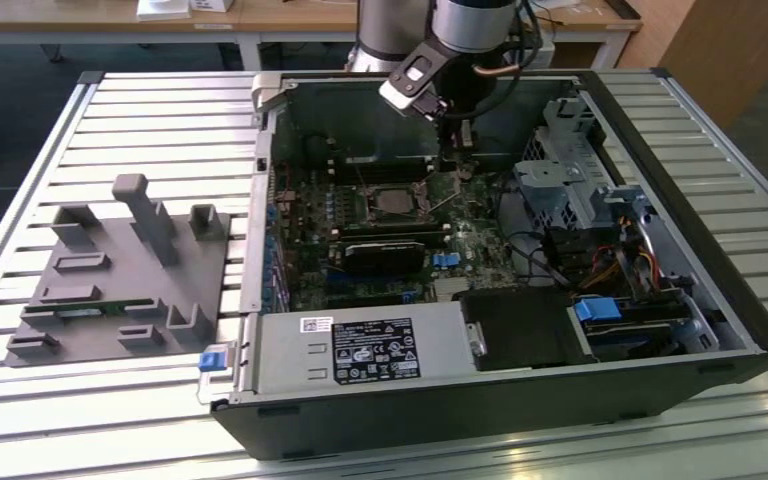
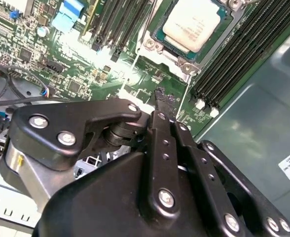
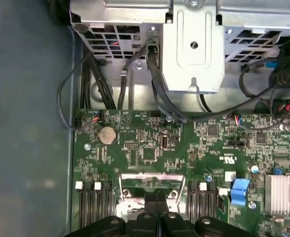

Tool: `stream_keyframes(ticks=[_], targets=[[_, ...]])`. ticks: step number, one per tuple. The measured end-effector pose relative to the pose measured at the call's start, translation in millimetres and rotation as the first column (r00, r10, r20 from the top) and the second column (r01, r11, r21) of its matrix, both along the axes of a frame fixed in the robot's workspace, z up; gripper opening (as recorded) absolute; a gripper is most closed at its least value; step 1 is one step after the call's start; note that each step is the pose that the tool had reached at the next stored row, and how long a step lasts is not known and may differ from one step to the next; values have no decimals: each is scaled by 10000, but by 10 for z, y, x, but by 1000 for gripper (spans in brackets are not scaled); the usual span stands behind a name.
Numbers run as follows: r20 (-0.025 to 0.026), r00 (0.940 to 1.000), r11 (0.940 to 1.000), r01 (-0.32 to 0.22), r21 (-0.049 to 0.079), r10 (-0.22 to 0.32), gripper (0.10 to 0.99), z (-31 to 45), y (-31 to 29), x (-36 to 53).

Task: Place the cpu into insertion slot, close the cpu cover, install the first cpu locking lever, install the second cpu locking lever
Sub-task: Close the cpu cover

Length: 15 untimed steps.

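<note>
One light, stiff but fragile cpu [image 2: 192, 23] sits in the insertion slot [image 2: 157, 42], gripper [image 2: 162, 96] pinched together empty near it, and I'd only take it by its edges, never the underside.

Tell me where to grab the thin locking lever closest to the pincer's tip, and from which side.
Take the locking lever near its free end, the end away from the cpu. It is a thin wire rod sticking out over the circuit board, so probably come down from above with the pincer opened across the rod's width.
</note>
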<state>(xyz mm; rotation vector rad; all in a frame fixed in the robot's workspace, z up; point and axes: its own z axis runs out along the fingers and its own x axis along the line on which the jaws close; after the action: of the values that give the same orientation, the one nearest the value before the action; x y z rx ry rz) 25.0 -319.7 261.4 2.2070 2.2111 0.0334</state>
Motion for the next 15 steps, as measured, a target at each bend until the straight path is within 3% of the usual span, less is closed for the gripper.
stream_keyframes(ticks=[15], targets=[[0, 10000, 10000, 0, -2, 0, 106, -41, 21, 171]])
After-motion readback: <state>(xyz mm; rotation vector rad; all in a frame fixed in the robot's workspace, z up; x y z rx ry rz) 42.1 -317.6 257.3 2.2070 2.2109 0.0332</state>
